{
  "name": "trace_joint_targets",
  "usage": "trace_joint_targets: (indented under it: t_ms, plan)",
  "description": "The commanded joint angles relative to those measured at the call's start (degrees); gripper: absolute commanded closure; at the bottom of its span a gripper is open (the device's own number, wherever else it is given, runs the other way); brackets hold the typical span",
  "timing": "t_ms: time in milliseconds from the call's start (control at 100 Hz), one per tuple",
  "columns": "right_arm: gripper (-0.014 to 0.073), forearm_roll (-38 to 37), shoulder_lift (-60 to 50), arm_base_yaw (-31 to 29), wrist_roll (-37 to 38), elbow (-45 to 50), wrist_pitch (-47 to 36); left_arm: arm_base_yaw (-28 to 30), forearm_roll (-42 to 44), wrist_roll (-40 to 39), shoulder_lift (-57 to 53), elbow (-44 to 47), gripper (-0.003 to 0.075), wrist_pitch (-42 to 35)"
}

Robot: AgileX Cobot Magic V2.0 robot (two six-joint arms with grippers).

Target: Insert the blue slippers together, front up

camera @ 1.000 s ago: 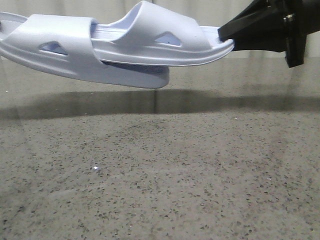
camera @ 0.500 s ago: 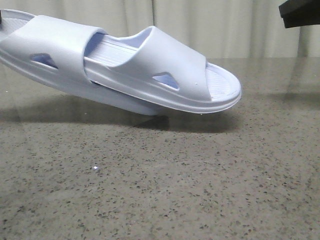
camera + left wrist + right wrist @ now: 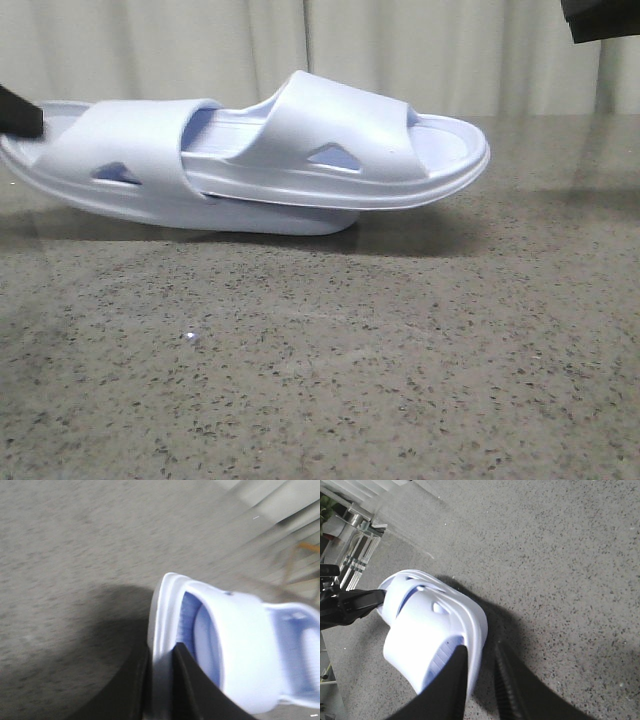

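Two pale blue slippers lie nested, toes pointing opposite ways, low over the speckled table. The right slipper has its heel pushed under the strap of the left slipper. My left gripper is shut on the left slipper's toe rim; the left wrist view shows the rim pinched in the gripper. My right gripper is open and empty, up at the far right, clear of the toe. In the right wrist view it hovers over that toe.
A pale curtain hangs behind the table. A small white speck lies on the table in front of the slippers. A frame with rods stands past the table's edge.
My right gripper has let go of the right slipper's toe and risen up and to the right. The nested pair dropped, tipped right end down, and now lies nearly level, held by the left gripper only.
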Motion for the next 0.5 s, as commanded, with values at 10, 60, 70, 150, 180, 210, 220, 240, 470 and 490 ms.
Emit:
trace_joint_targets:
  t_ms: [10, 60, 70, 150, 180, 210, 220, 240, 470, 490]
  plan:
    - [0.0505, 2.6, -2.2, -0.4, -0.1, -1.2, 5.3, -0.7, 0.3, 1.4, 0.3, -1.1, 0.0699, -0.5]
    - [0.0505, 2.6, -2.2, -0.4, -0.1, -1.2, 5.3, -0.7, 0.7, 2.5, 1.0, -1.1, 0.0677, -0.5]
    - [0.0505, 2.6, -2.2, -0.4, -0.1, -1.2, 5.3, -0.7, 0.7, 2.6, 1.0, -1.1, 0.0666, -0.5]
    - [0.0505, 2.5, -2.2, -0.4, -0.1, -1.2, 5.1, -0.7, 0.8, 4.1, 1.3, -1.1, 0.0587, -0.7]
    - [0.0505, 2.3, -2.2, -0.4, -0.1, -1.2, 5.1, -0.7, 0.8, 4.1, 1.3, -1.1, 0.0552, -0.7]
    - [0.0505, 2.3, -2.2, -0.4, -0.1, -1.1, 5.0, -0.7, 0.8, 4.1, 1.3, -1.2, 0.0505, -0.8]
    - [0.0505, 2.1, -2.2, -0.4, -0.1, -1.1, 4.9, -0.7, 0.8, 4.1, 1.3, -1.2, 0.0496, -0.9]
    - [0.0505, 2.0, -2.2, -0.4, -0.1, -1.1, 4.9, -0.6, 0.9, 4.1, 1.3, -1.3, 0.0466, -1.1]
    - [0.0506, 1.4, -2.2, -0.4, -0.1, -1.1, 4.0, -0.6, 1.3, 4.6, -0.4, -1.8, 0.0307, -0.3]
    - [0.0506, 1.4, -2.2, -0.4, -0.1, -1.1, 4.0, -0.6, 1.4, 5.1, -0.9, -1.8, 0.0307, -0.2]
